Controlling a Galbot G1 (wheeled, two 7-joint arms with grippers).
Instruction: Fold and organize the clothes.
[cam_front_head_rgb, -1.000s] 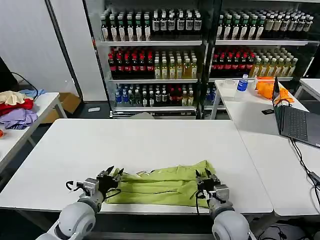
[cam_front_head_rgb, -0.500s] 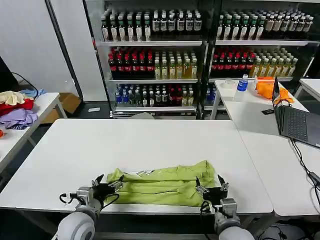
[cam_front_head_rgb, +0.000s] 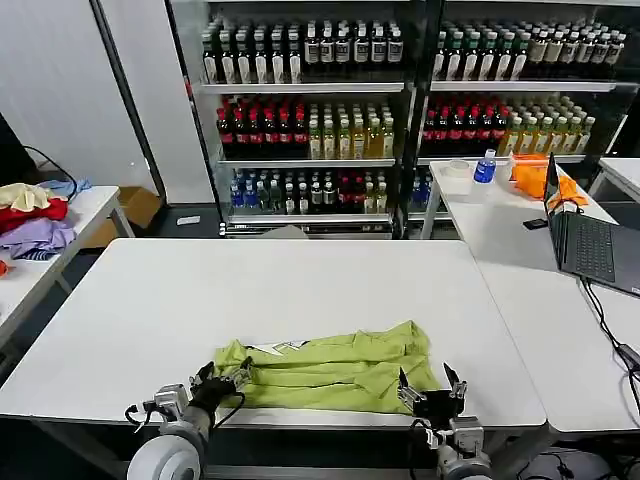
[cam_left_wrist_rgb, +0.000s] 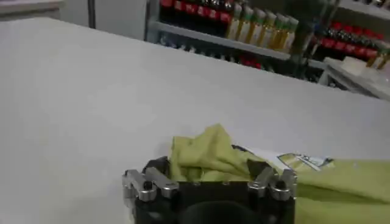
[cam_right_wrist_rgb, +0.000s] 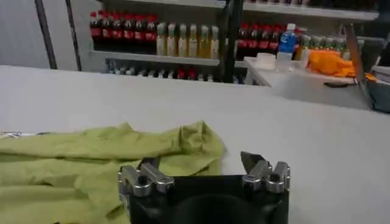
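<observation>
Hands sit nearest, at the front edge of the white desk (cam_front_head_rgb: 300, 290): the left hand (cam_front_head_rgb: 218, 381) is at the lime T-shirt's (cam_front_head_rgb: 335, 367) left end and the right hand (cam_front_head_rgb: 432, 392) is at its right front corner. Both have their fingers spread apart and clamp nothing. In the left wrist view the left hand (cam_left_wrist_rgb: 210, 181) has its fingers apart with a bunched fold of the T-shirt (cam_left_wrist_rgb: 207, 155) just beyond them, and whether the fabric touches them cannot be told. In the right wrist view the right hand (cam_right_wrist_rgb: 204, 173) is likewise spread, the T-shirt (cam_right_wrist_rgb: 91, 161) lying crumpled beyond and to one side of it. The T-shirt lies flat on the desk as a long, loosely folded band along the front edge, with a bit of white print showing near its left end. Beyond the T-shirt the desk stretches bare. To the right of the T-shirt and farther back, a neighbouring desk holds a laptop (cam_front_head_rgb: 590, 240). Farthest behind the T-shirt stand shelves of bottles (cam_front_head_rgb: 320, 120).
</observation>
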